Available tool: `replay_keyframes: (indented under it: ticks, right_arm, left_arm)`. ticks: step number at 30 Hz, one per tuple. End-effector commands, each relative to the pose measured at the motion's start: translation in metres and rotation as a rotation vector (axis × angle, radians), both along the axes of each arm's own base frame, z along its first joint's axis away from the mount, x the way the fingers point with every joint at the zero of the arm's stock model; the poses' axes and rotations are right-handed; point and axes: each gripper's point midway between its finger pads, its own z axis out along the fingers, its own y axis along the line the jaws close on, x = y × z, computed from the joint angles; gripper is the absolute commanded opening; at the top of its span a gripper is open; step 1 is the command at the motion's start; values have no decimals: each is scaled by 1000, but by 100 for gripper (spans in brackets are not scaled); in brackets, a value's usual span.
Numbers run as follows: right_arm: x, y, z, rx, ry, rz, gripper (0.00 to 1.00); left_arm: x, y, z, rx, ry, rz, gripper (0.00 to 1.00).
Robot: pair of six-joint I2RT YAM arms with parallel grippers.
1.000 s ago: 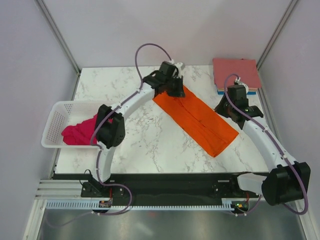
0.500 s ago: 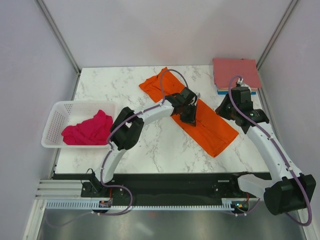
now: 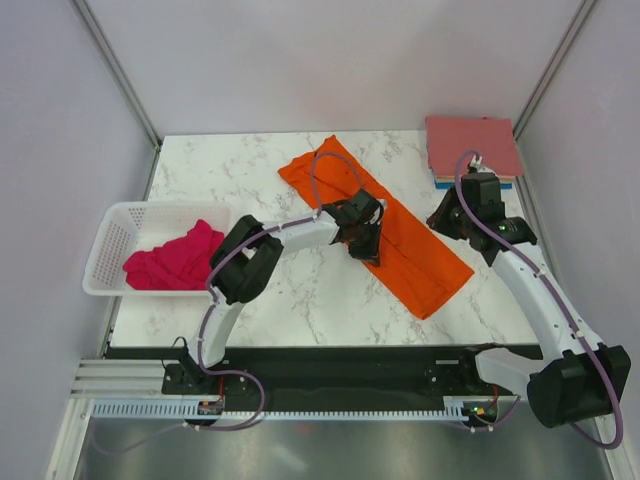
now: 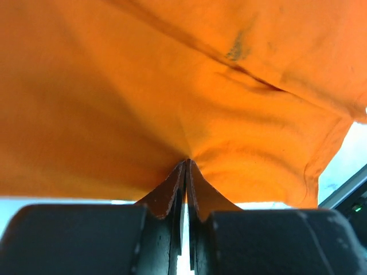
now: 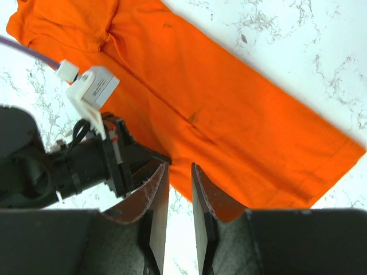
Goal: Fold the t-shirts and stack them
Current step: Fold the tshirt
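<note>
Marble table (image 3: 300, 300), orange t-shirt (image 3: 425, 255), white basket (image 3: 103, 255)

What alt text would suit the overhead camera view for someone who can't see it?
An orange t-shirt lies diagonally on a marble table, the left end effector down on its middle and the right end effector near its right edge. A white basket at left holds a crumpled magenta t-shirt; folded shirts are stacked far right.

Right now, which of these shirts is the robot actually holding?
None: the left gripper only presses on the bright orange t-shirt. The magenta t-shirt lies crumpled in the basket, and the folded stack sits apart, untouched.
</note>
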Motion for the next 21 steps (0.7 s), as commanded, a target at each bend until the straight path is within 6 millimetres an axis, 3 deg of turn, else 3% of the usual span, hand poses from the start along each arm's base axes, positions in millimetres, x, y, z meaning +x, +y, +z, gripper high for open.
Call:
replay_keyframes:
  ticks: [1,7,10,12,16,17,18,20,21]
  right_arm:
    - [3,2,-3,-8,-9,31,29]
    - [-4,14,-28,37,22,89,30]
    - [-5,20,-33,71,25,105,31]
    - [-5,22,-36,81,29,110,31]
    - [-3,26,-39,94,30,117,31]
    - [-2,26,-39,95,27,120,31]
    - [-2,26,-39,94,25,122,31]
    - [0,26,-38,93,20,125,32]
    - [0,27,-38,92,22,126,32]
  left_arm:
    - [-34,67,-36,232,59,67,10]
    - [-62,144,-25,370,29,135,11]
    - [-66,175,-17,439,0,168,12]
    - [-57,183,-1,429,-35,190,14]
    - [-13,186,19,371,-64,220,15]
    - [1,193,14,377,-53,243,15]
    - [23,186,29,343,-93,262,14]
    - [50,187,37,319,-110,286,14]
    - [72,178,46,292,-137,298,14]
